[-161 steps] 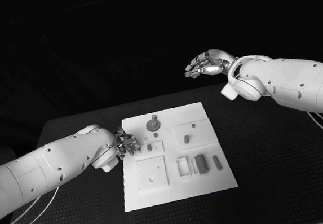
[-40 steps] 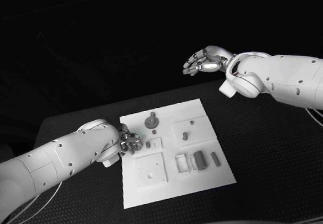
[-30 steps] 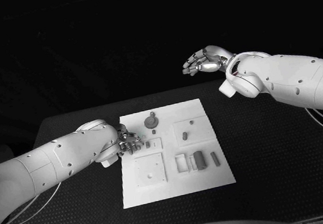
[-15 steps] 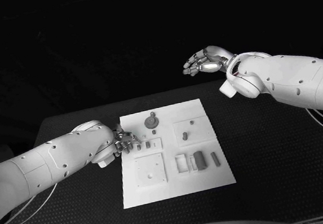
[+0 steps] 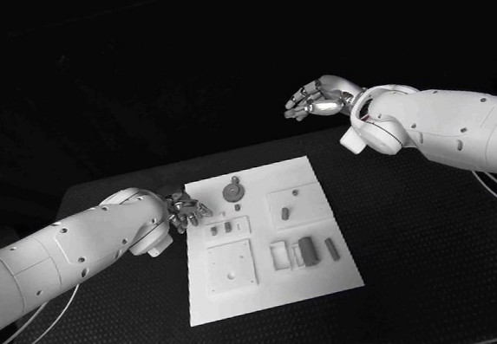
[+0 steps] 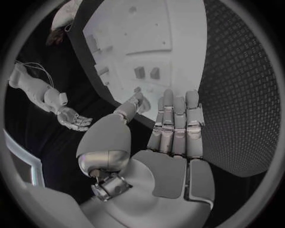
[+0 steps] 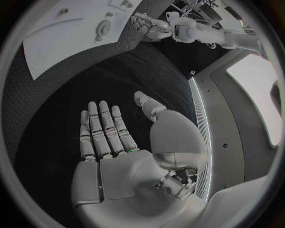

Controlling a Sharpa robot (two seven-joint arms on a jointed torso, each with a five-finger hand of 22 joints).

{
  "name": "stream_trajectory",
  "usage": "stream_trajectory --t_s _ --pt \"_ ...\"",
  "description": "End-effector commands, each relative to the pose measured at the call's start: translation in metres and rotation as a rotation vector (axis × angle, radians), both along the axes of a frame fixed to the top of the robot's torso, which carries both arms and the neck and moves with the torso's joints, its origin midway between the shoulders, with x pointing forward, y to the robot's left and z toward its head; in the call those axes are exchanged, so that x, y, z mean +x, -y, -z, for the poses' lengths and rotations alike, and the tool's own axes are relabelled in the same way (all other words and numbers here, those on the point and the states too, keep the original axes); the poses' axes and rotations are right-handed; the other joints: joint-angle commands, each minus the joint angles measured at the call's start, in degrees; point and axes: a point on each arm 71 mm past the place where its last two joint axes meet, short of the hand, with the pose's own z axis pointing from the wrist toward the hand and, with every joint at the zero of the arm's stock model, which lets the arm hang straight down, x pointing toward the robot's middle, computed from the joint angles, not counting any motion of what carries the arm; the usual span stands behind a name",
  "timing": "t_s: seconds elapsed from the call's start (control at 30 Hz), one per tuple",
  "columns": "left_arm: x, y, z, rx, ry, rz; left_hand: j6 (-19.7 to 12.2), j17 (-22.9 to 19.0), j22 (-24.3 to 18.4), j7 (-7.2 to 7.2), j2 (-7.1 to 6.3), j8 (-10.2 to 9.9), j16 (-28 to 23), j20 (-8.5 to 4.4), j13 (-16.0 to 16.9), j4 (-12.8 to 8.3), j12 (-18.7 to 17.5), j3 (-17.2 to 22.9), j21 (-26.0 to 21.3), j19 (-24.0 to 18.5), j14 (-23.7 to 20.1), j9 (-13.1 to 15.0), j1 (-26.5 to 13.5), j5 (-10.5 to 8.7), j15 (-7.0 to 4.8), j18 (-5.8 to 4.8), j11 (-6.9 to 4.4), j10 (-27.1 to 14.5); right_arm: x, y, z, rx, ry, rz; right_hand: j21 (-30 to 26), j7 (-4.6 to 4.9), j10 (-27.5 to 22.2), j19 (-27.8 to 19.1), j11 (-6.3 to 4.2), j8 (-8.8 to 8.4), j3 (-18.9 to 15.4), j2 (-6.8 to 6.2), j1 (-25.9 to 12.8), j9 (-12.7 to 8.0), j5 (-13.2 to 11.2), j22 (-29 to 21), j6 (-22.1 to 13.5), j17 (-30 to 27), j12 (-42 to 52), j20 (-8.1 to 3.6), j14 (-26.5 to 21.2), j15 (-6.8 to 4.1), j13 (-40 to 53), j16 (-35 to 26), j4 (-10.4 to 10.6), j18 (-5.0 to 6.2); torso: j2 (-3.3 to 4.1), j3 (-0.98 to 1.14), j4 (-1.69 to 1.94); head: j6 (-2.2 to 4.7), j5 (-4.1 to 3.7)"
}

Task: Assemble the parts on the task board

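Head view: the left hand [image 5: 183, 210] is seen empty with fingers apart at the far-left edge of the task board [image 5: 327, 272], the right hand [image 5: 317, 97] raised and unladen well beyond it, so a loose part [image 5: 332, 249] is judged next to be grasped.

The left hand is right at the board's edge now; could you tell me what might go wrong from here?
The left hand hovers open, holding nothing, at the task board's left edge, close to two small parts; a careless descent could knock them over or nudge the board. The right hand is raised, open, far behind the board, so it could not steady anything.
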Motion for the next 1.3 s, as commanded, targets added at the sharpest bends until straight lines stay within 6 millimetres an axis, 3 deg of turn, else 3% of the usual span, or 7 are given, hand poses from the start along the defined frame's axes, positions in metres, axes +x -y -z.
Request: stream_trajectory --t_s 0.03,0.1,0.23,0.47,0.77,1.07,1.3 --pt "0.005 0.008 -0.013 -0.083 0.175 0.075 -1.46 -1.13 -0.51 0.02 0.05 -0.42 -0.75 0.38 -0.70 -0.02 0.15 0.68 -0.99 -0.29 -0.28 -0.60 3.93 0.82 0.31 1.57 0.46 -1.16 0.000 0.000 0.000 -0.001 0.002 -0.010 -0.19 2.25 0.36 0.43 0.23 0.39 -0.01 -0.04 0.68 -0.07 0.05 0.10 -0.25 0.08 -0.37 -0.16 0.39 -0.01 -0.02 -0.23 0.18 -0.29 0.01 0.05 -0.03 0.27 0.11" --pt "0.006 0.011 -0.016 -0.079 0.215 0.116 -3.30 -1.48 -0.56 -0.11 -0.26 -1.24 -0.81 0.52 -1.16 -0.08 0.05 0.88 -1.29 -0.25 -0.35 -1.28 6.52 0.85 0.46 1.62 0.73 -1.87 0.000 0.000 0.001 -0.001 0.000 -0.010 -0.20 2.25 0.37 0.44 0.22 0.40 0.00 -0.01 0.70 -0.08 0.05 0.11 -0.25 0.08 -0.37 -0.16 0.40 -0.01 -0.01 -0.22 0.17 -0.29 0.04 0.01 -0.04 0.50 0.11" --pt "0.006 0.026 -0.019 -0.059 0.278 0.220 -2.72 -2.10 -0.55 -0.12 -1.42 -0.57 -0.60 0.66 -1.95 0.10 0.60 2.19 -1.72 0.19 -0.21 -1.95 10.52 -0.38 0.56 1.66 0.75 -1.91 0.000 0.002 0.002 -0.005 -0.006 -0.004 -0.21 2.25 0.38 0.47 0.23 0.41 0.01 0.04 0.73 -0.09 0.04 0.13 -0.24 0.09 -0.38 -0.16 0.43 -0.01 -0.01 -0.22 0.16 -0.29 0.06 -0.03 -0.08 0.75 0.15" --pt "0.009 0.049 -0.020 0.018 0.328 0.324 -2.50 -2.91 -0.43 -0.36 -2.15 -0.28 -0.71 0.83 -3.53 0.23 -0.64 2.11 -1.98 0.62 0.03 -2.60 11.27 -0.65 0.84 1.82 1.34 -3.17 0.000 0.001 0.004 -0.006 -0.012 -0.004 -0.39 2.24 0.43 0.60 0.22 0.51 0.20 0.34 1.44 -0.20 0.04 0.29 -0.25 0.16 -0.44 -0.17 0.49 -0.03 -0.01 -0.24 -0.42 -0.25 0.05 -0.03 -0.09 1.14 0.34" --pt "0.017 0.071 -0.016 0.087 0.319 0.405 -2.05 -2.42 1.29 -0.52 -2.71 -0.36 2.51 0.22 -5.82 0.19 -1.89 1.17 -0.05 4.33 3.45 -3.94 12.39 -0.76 0.23 2.94 1.00 -2.32 -0.001 -0.006 0.005 -0.004 -0.017 -0.020 -0.44 2.26 0.45 0.65 0.24 0.53 0.21 0.49 1.51 -0.23 0.04 0.34 -0.25 0.18 -0.46 -0.15 0.51 -0.02 0.00 -0.25 -0.51 -0.25 0.08 -0.01 -0.17 1.38 0.36" --pt "0.021 0.086 -0.009 0.138 0.280 0.428 -2.01 -1.01 2.66 -0.90 -1.14 -1.10 6.15 -0.01 -7.54 0.14 -3.72 1.74 2.60 6.48 4.91 -5.11 14.28 -0.69 0.04 3.97 0.94 -2.19 0.000 -0.007 0.005 -0.005 -0.015 -0.015 -0.50 2.28 0.48 0.70 0.25 0.57 0.21 0.59 1.62 -0.27 0.03 0.39 -0.24 0.20 -0.47 -0.15 0.53 -0.02 0.00 -0.25 -0.66 -0.24 0.10 -0.05 -0.03 1.51 -0.03" --pt "0.024 0.093 -0.004 0.194 0.322 0.446 -0.36 -1.00 2.68 -0.39 -1.59 -0.69 7.52 -0.14 -8.25 0.26 -4.63 1.47 4.49 7.82 6.20 -5.29 14.10 -0.73 -0.11 4.65 0.85 -1.20 -0.002 -0.009 0.005 -0.004 -0.014 -0.021 -0.53 2.28 0.50 0.71 0.25 0.59 0.20 0.61 1.64 -0.28 0.03 0.41 -0.22 0.21 -0.47 -0.14 0.53 -0.02 0.00 -0.26 -0.70 -0.24 0.10 0.01 -0.11 1.02 0.24"
